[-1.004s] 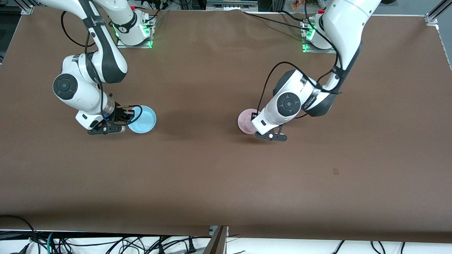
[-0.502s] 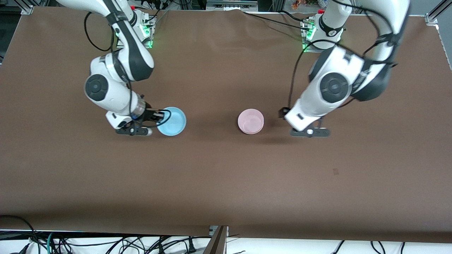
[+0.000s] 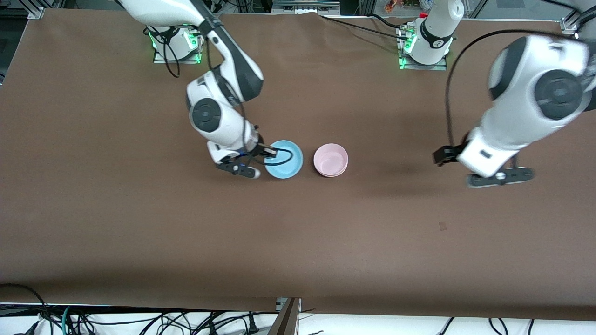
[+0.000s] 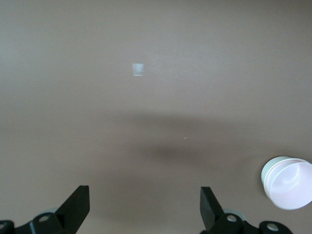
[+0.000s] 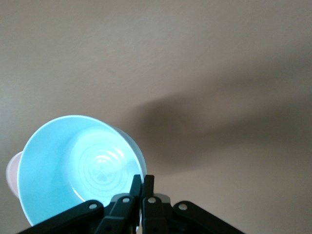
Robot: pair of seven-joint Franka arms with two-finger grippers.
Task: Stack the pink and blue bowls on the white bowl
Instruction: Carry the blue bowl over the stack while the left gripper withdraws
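Observation:
My right gripper (image 3: 272, 151) (image 5: 142, 179) is shut on the rim of the light blue bowl (image 3: 285, 159) (image 5: 78, 165). It holds that bowl just beside the pink bowl (image 3: 330, 158) (image 4: 291, 185), on the side toward the right arm's end of the table. The pink bowl stands upright, nested in the white bowl (image 3: 332, 175) (image 4: 267, 176), of which only a pale rim and outer wall show. A sliver of the pink bowl (image 5: 11, 171) peeks out past the blue one. My left gripper (image 3: 443, 155) (image 4: 145, 195) is open and holds nothing, over bare table toward the left arm's end.
A brown cloth (image 3: 298, 242) covers the whole table. A small pale mark (image 3: 442, 226) (image 4: 138, 69) lies on it nearer the front camera. The two arm bases (image 3: 174, 42) (image 3: 426, 46) stand along the table's edge farthest from the front camera. Cables hang off the edge nearest it.
The right gripper has carried the blue bowl from the right arm's end to just beside the pink bowl. The left gripper has opened, let go of the pink bowl, and drawn away toward its own end.

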